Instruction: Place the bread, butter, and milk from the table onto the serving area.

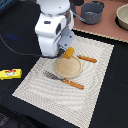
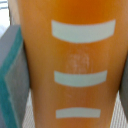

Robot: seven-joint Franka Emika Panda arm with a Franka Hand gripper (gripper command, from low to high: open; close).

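The bread (image 1: pixel 70 52) is held clamped in the hand (image 1: pixel 66 51) above the plate (image 1: pixel 68 67), evidently for release onto the serving area (image 1: pixel 95 75). The butter (image 1: pixel 10 73) is left on the tabletop (image 1: pixel 20 35) beside it; no milk is seen.

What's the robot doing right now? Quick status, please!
Gripper shut on the bread, just above the plate on the serving area. Butter waits on the table. Milk not in view. Nothing blocking.

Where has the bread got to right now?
The bread is held in the claw just above the far rim of the plate on the mat, near the middle of the exterior view.
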